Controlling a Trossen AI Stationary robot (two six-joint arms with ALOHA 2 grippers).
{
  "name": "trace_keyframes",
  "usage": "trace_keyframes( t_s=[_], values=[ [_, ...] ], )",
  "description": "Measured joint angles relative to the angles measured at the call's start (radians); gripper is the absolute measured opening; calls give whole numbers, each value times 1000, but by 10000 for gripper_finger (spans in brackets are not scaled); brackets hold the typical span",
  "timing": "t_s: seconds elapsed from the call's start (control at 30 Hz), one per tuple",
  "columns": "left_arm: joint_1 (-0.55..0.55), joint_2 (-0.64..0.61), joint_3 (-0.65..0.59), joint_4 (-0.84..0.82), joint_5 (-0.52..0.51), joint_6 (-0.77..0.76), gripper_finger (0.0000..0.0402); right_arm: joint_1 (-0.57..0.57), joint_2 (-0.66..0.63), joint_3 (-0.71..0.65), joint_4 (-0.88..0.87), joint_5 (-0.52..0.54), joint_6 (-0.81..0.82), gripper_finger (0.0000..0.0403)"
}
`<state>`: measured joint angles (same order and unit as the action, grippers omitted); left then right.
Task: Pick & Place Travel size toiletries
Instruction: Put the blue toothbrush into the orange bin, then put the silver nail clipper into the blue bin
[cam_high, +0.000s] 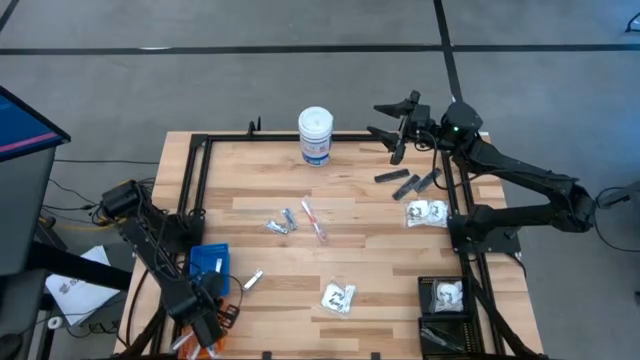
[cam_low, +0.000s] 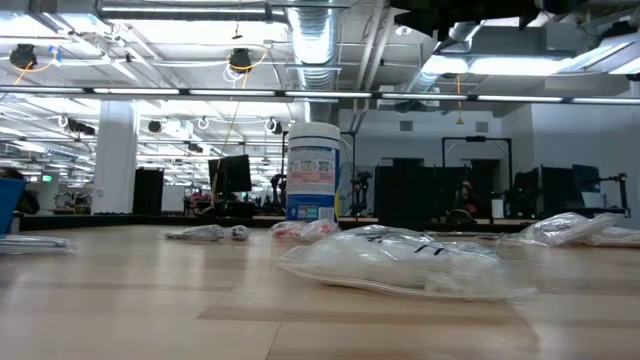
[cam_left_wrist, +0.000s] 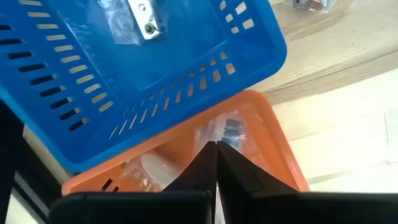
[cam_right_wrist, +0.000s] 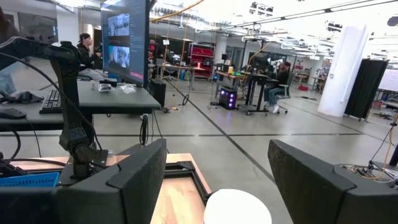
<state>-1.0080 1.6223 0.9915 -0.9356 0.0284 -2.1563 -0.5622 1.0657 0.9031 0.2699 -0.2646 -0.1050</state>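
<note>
The travel size toiletries lie scattered on the wooden table: silver tubes (cam_high: 280, 223), white-and-red sticks (cam_high: 314, 220), clear packets (cam_high: 338, 297) (cam_high: 427, 212), black pieces (cam_high: 410, 182) and one small tube (cam_high: 252, 280). My left gripper (cam_left_wrist: 216, 146) (cam_high: 205, 322) is shut, pointing down over the orange bin (cam_left_wrist: 277, 146) at the near left corner; nothing shows between its fingers. That bin holds clear packets (cam_left_wrist: 225, 129). The blue bin (cam_left_wrist: 155, 81) beside it holds a silver tube (cam_left_wrist: 144, 18). My right gripper (cam_high: 392, 125) (cam_right_wrist: 217, 149) hangs open and level, high over the far edge.
A tall white canister (cam_high: 316, 135) (cam_low: 313, 172) stands at the far edge, to the left of my right gripper. A black bin (cam_high: 445, 298) with a packet inside sits at the near right corner. A black frame (cam_high: 195, 170) runs along the table's sides.
</note>
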Motion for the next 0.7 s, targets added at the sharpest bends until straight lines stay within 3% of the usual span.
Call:
trace_keyframes(
  t_s=[0.4,0.7],
  values=[
    [0,-39,53,-56,51,-6,0,0,0,0,1,0,0,276],
    [-1,-97,76,-107,20,-22,0,0,0,0,-1,0,0,276]
  ],
)
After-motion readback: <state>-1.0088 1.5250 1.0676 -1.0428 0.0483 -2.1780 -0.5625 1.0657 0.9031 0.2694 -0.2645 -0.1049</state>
